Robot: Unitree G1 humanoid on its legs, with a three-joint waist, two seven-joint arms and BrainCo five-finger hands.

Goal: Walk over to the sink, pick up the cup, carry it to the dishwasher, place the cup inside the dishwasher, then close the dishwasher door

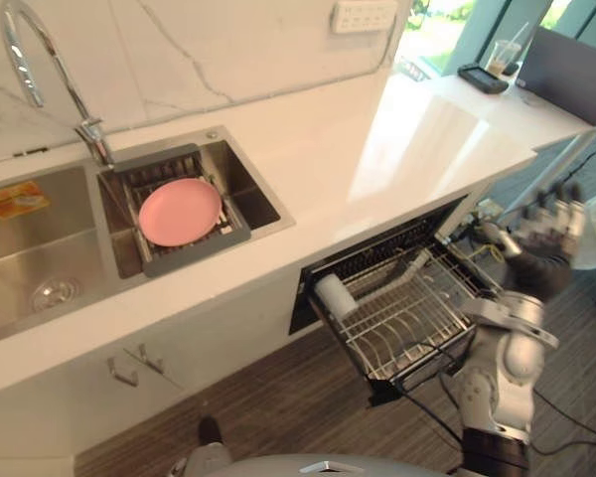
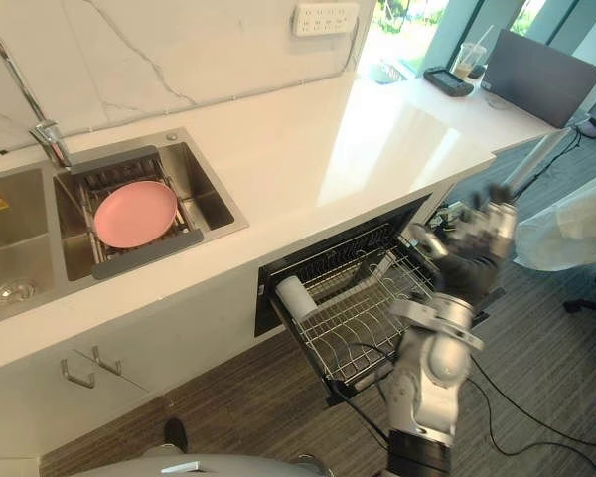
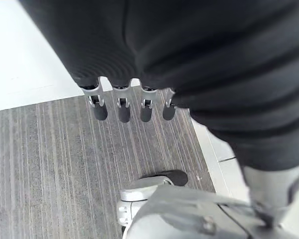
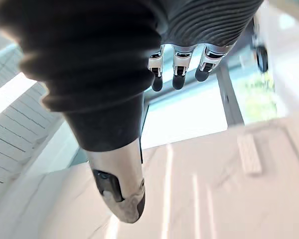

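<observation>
White cup [image 1: 333,294] lies on its side at the left end of the wire rack [image 1: 417,320], which is pulled out of the open dishwasher [image 1: 372,256] under the countertop [image 1: 377,149]. The right hand [image 1: 548,237] is raised near the rack's right end, fingers straight and spread, holding nothing. The left hand [image 3: 123,107] hangs over the wood floor [image 3: 50,164] with its fingers also straight. A pink plate [image 1: 180,211] rests in the sink [image 1: 256,191].
</observation>
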